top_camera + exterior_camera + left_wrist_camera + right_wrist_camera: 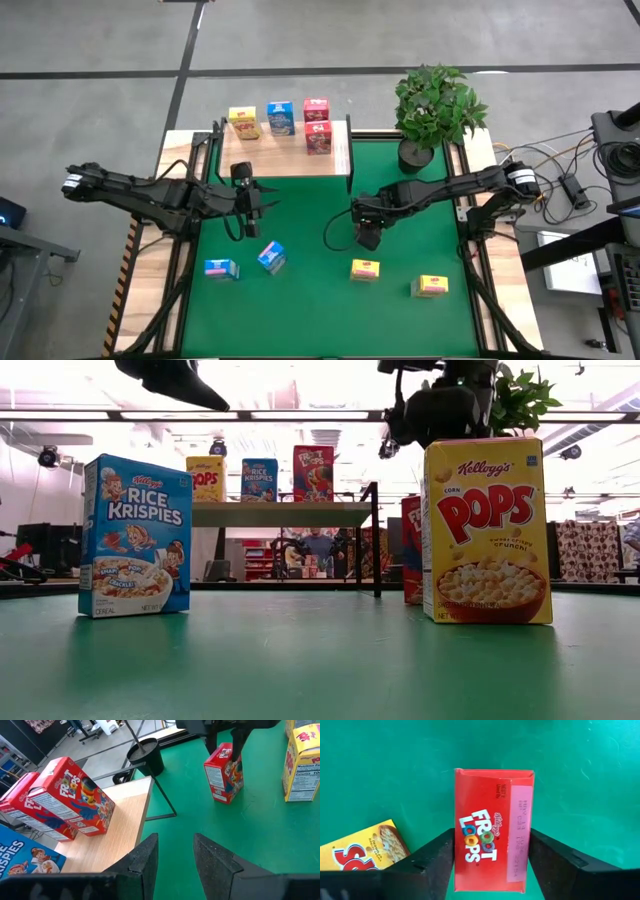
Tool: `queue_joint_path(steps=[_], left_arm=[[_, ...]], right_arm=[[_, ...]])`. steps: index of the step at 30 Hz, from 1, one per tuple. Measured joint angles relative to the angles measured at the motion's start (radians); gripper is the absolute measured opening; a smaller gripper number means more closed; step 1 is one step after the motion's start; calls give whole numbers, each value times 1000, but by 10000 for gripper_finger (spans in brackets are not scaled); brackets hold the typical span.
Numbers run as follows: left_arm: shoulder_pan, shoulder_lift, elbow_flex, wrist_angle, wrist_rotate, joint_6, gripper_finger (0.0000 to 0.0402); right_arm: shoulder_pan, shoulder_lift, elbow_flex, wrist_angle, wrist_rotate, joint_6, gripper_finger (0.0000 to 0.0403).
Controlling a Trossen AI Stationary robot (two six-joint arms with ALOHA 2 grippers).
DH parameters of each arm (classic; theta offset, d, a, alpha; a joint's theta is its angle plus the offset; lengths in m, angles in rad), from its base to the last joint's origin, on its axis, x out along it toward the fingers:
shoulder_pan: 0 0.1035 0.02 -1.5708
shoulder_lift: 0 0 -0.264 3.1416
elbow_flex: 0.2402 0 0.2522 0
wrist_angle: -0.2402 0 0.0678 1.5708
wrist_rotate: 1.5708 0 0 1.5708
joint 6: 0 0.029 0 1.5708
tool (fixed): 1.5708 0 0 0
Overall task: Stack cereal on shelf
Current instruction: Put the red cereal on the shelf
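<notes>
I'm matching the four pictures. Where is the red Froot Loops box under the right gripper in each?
High: hidden under the right gripper, mid-mat.
Low: red Froot Loops box edge behind the Corn Pops box.
Left wrist: upright on the mat.
Right wrist: centre, between the fingers.
Shared landmark: Corn Pops box.

I count nine cereal boxes in total.
- Pink-red boxes: three, two on the board (316, 108) (319, 137) and one on the mat (493, 850).
- Blue boxes: three (281, 118) (221, 268) (271, 257).
- Yellow boxes: three (243, 122) (365, 269) (432, 286).

I also count one shelf (290, 163), one potted plant (435, 105) and two arms (130, 188) (450, 187).
</notes>
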Motion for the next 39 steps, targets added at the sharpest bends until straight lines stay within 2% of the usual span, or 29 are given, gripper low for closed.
queue_joint_path(steps=[7, 17, 23, 28, 34, 39], left_arm=[[0, 0, 0, -1, 0, 0, 107], [0, 0, 0, -2, 0, 0, 107], [0, 0, 0, -2, 0, 1, 107], [0, 0, 0, -1, 0, 1, 107], [0, 0, -1, 0, 0, 8, 107], [0, 0, -1, 1, 0, 9, 107]], right_arm=[[0, 0, 0, 13, -1, -9, 175], [0, -10, 60, -8, -39, -38, 169], [0, -16, 202, -101, -38, -84, 169], [-6, -16, 333, -91, -20, -187, 169], [-27, 5, 490, -62, 71, -381, 169], [-65, 52, 603, -31, 80, -540, 169]])
